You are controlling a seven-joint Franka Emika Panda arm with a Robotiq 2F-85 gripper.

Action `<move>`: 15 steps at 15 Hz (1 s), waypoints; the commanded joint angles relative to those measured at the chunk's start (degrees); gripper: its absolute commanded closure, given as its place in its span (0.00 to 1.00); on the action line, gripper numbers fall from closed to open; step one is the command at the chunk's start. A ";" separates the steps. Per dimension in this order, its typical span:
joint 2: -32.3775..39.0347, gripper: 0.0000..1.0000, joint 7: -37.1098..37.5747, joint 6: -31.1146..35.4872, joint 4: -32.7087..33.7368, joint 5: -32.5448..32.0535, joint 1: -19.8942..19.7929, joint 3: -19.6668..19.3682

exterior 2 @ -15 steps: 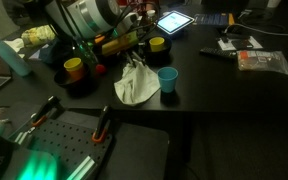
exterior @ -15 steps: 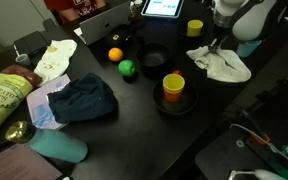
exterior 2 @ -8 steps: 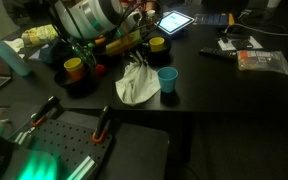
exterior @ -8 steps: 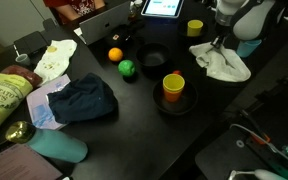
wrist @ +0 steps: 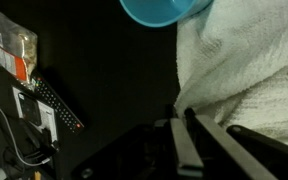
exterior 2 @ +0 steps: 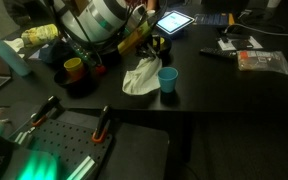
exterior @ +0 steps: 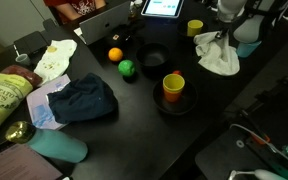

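Your gripper (exterior: 222,38) pinches the white cloth (exterior: 222,60) by one edge, so the rest drapes onto the tabletop (exterior: 134,130) beside the cup (exterior 2: 168,78).

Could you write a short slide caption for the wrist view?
Claw pinching a white towel next to a blue cup, remote control off to the side.

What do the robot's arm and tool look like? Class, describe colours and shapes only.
The arm has rounded white segments with dark bands at the joints. The tool is black, with two straight, narrow fingers seen in the wrist view.
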 commanded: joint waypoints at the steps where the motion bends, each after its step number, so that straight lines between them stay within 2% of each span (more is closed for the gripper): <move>1: 9.73 0.84 1.04 3.45 0.56 5.21 7.29 -5.36; 5: 13.65 0.86 0.59 1.37 -0.83 10.08 13.86 -9.94; 10: 17.29 0.84 0.49 -1.49 -0.28 12.42 15.60 -10.40; 11: 17.46 0.65 0.55 -2.31 -0.32 12.35 15.75 -10.33; 12: 17.23 0.59 0.28 -3.28 -0.35 12.03 15.76 -10.23; 13: 16.53 0.57 0.16 -3.82 -0.53 11.82 15.71 -10.12; 15: 13.57 0.43 -0.52 -5.60 -0.93 11.24 15.29 -9.72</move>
